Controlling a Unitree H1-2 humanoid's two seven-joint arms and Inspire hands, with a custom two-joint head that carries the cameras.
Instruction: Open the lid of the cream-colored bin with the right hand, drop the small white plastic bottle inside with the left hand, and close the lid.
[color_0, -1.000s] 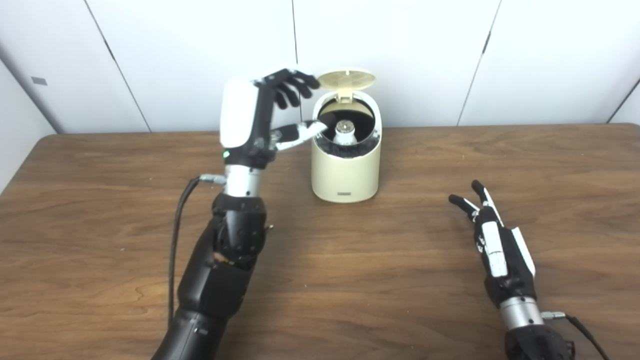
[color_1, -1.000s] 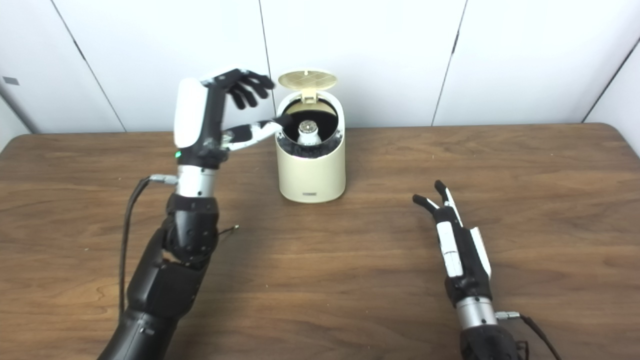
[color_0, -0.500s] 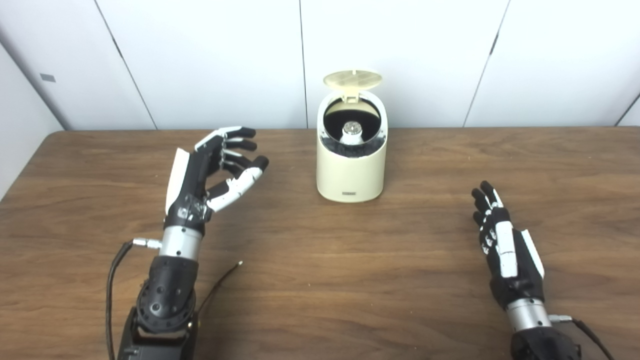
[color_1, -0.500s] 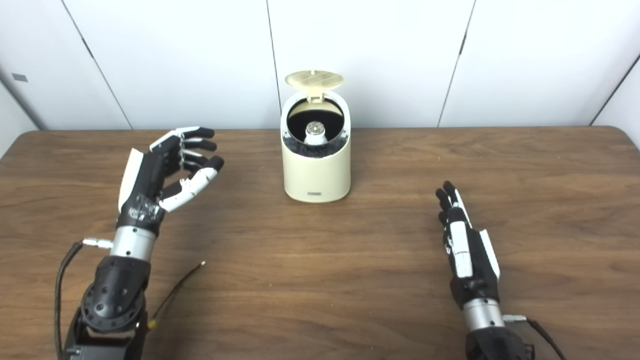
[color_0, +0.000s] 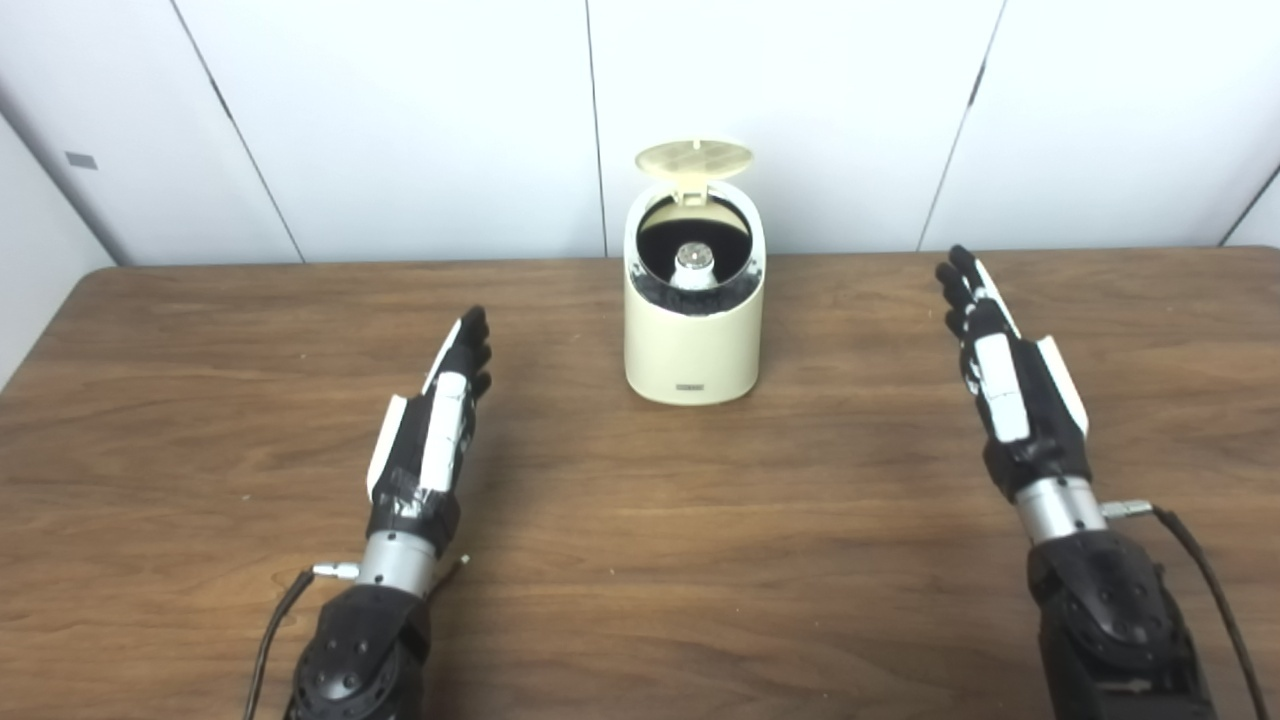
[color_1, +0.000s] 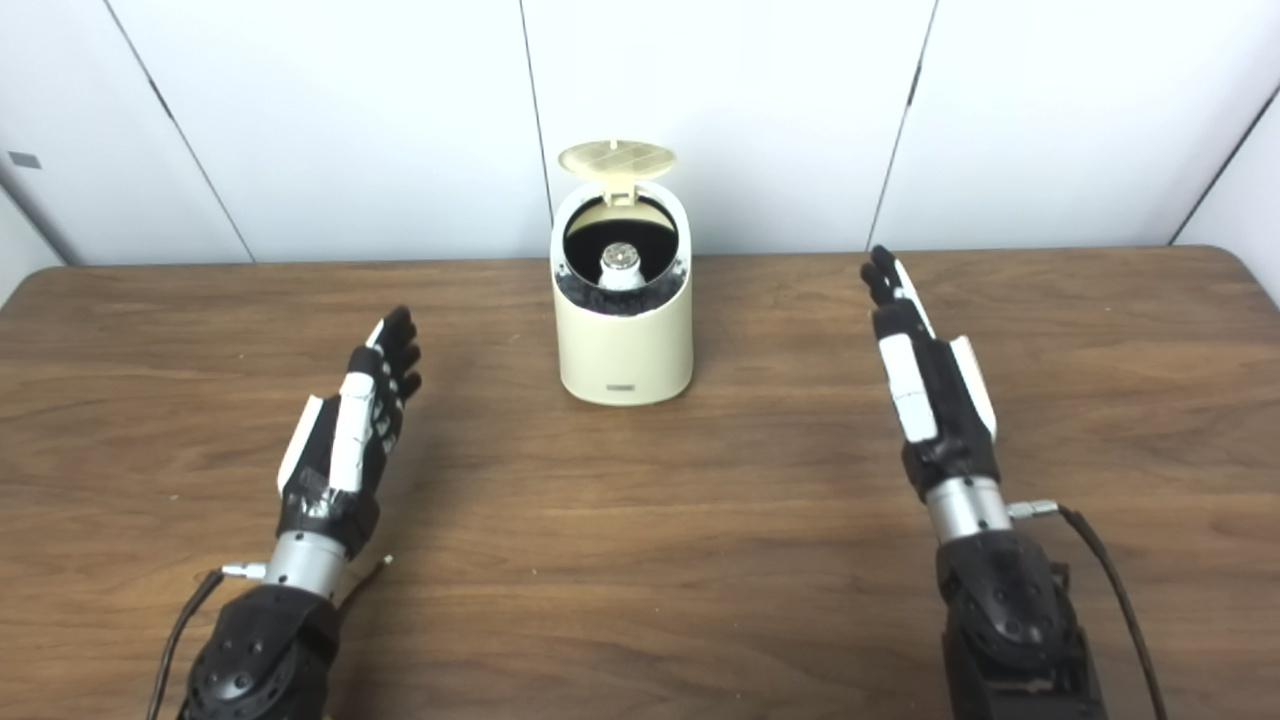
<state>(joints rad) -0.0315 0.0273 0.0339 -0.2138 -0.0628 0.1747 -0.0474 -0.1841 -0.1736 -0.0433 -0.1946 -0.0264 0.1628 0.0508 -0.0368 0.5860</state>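
The cream-colored bin (color_0: 694, 330) is standing upright toward 12 o'clock on the wooden bench (color_0: 640, 560), close to the white wall panels (color_0: 400, 120). Its round lid (color_0: 694, 159) is standing tipped up on the hinge at the far side of the rim, so the mouth is lying open. The small white plastic bottle (color_0: 695, 266) is sitting inside the bin, upright, with its cap facing up against the dark interior.

I am holding my left hand (color_0: 432, 438) out flat at about 9 o'clock from the bin, well apart from it, fingers (color_0: 470, 345) stretched straight and side by side, pointing toward 12 o'clock; it is released and grasping nothing. My right hand (color_0: 1008, 385) is reaching out at about 3 o'clock from the bin, also well apart from it, fingers extended toward 11 o'clock, released too and carrying nothing. Thin black cables (color_0: 1195, 560) are trailing from both wrists toward the near edge of the bench.
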